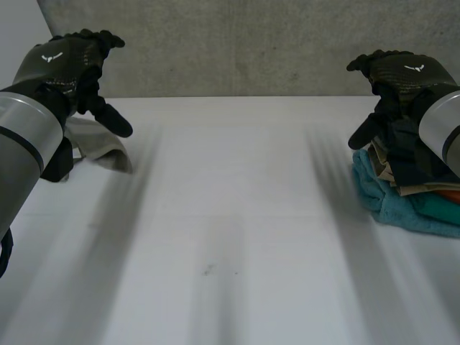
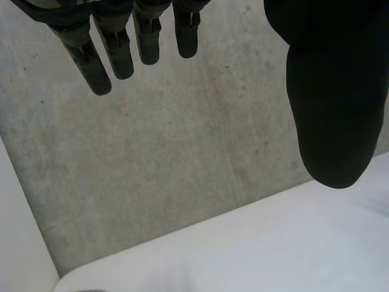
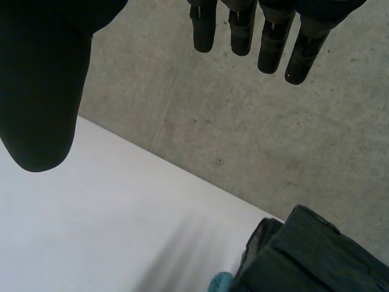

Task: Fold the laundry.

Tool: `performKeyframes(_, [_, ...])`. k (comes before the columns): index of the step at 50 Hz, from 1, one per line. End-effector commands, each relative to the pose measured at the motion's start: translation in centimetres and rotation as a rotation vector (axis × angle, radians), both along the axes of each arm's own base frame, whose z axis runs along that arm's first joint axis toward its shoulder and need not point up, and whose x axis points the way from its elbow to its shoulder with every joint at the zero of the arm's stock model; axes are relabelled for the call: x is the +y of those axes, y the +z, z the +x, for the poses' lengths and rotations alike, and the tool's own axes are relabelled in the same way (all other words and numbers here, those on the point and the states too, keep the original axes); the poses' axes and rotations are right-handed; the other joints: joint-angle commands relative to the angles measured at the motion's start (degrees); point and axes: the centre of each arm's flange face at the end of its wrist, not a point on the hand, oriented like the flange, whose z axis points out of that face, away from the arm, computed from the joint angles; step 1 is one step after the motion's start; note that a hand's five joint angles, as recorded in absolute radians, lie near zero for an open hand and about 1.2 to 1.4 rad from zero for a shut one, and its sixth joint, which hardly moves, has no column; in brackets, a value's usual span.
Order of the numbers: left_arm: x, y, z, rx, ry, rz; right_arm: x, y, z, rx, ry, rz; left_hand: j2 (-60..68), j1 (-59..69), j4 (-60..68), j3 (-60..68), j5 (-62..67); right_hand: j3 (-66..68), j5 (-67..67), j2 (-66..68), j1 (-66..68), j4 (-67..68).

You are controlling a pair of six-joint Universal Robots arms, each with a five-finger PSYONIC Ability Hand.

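Observation:
A pile of folded laundry (image 1: 410,194) lies at the table's right edge, with teal cloth at the bottom and dark cloth (image 3: 310,255) on top. A beige cloth (image 1: 97,147) lies at the far left, partly hidden behind my left arm. My left hand (image 1: 68,61) hovers above the beige cloth, fingers (image 2: 115,48) straight and apart from the thumb, holding nothing. My right hand (image 1: 402,75) hovers over the pile, fingers (image 3: 255,33) straight, empty too.
The white table (image 1: 230,237) stretches bare between the two arms. A grey concrete wall (image 1: 237,43) stands right behind its far edge.

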Motion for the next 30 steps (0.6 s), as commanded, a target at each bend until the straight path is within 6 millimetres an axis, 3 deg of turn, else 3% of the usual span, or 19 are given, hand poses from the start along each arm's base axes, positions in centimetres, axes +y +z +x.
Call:
performKeyframes(1, [0.1, -0.8, 0.1, -0.01, 0.001, 0.022, -0.4, -0.2, -0.4, 0.012, 0.001, -0.016, -1.4, -0.6, -1.6, -1.9, -2.6, 0.1, -3.4, -1.3, 2.0, -1.0])
performKeyframes(9, [0.1, -1.1, 0.1, -0.008, 0.002, 0.032, -0.2, 0.0, -0.1, 0.002, 0.019, -0.044, -1.4, -0.6, -1.6, -1.9, -2.6, 0.1, -3.4, -1.3, 2.0, -1.0])
performKeyframes(14, [0.3, -2.9, 0.2, -0.018, -0.002, 0.072, -0.3, -1.3, 0.5, -0.01, 0.069, -0.054, -1.4, -0.6, -1.6, -1.9, -2.6, 0.1, -3.4, -1.3, 2.0, -1.0])
performKeyframes(15, [0.7, -3.0, -1.4, 0.043, -0.099, -0.022, 4.2, -0.3, 2.2, -0.091, 0.109, -0.011, -0.7, 0.1, -0.9, -1.2, -1.9, 0.1, -3.4, -1.3, 2.0, -1.0])
performKeyframes(21, [-0.2, -0.7, -1.5, 0.08, -0.086, -0.089, 3.4, 1.5, 2.5, -0.113, 0.108, -0.063, -0.7, 0.1, -0.9, -1.2, -1.9, 0.1, -3.4, -1.3, 2.0, -1.0])
performKeyframes(30, [0.2, -2.4, -1.0, 0.057, -0.078, -0.037, 3.5, 0.3, 2.6, -0.099, 0.11, -0.026, -0.7, 0.1, -0.9, -1.2, -1.9, 0.1, -3.4, -1.3, 2.0, -1.0])
